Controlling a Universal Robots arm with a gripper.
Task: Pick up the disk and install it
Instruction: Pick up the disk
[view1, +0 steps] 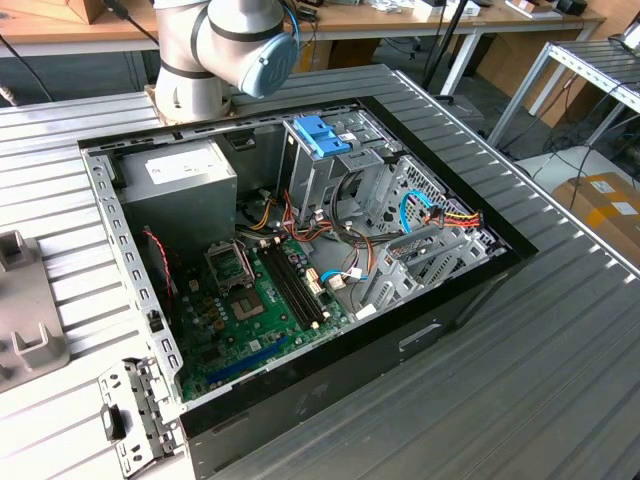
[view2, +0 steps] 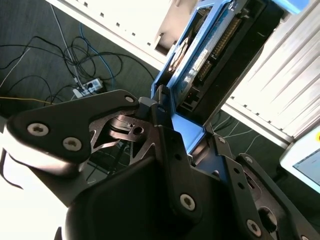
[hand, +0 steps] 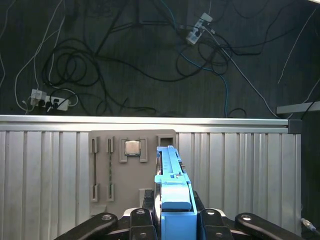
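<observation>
**A:** Claw (hand: 172, 222) first: what is it doing?

**B:** It is pinching the disk (hand: 168, 165) edge-on by its blue end, above the ribbed surface (hand: 240, 170). That is near the grey fixture plate (hand: 132, 165), which is lying by the surface's edge.

**A:** How is it likely handling?

**B:** Stiff, fairly heavy and shock-sensitive, I am judging. The blue carrier frame (hand: 176, 195) is offering the safer hold, sparing the connector pins (view2: 226, 40).

**A:** And the arm?

**B:** Its base (view1: 220, 50) is standing at the surface's edge behind the open computer case (view1: 300, 250).
</observation>
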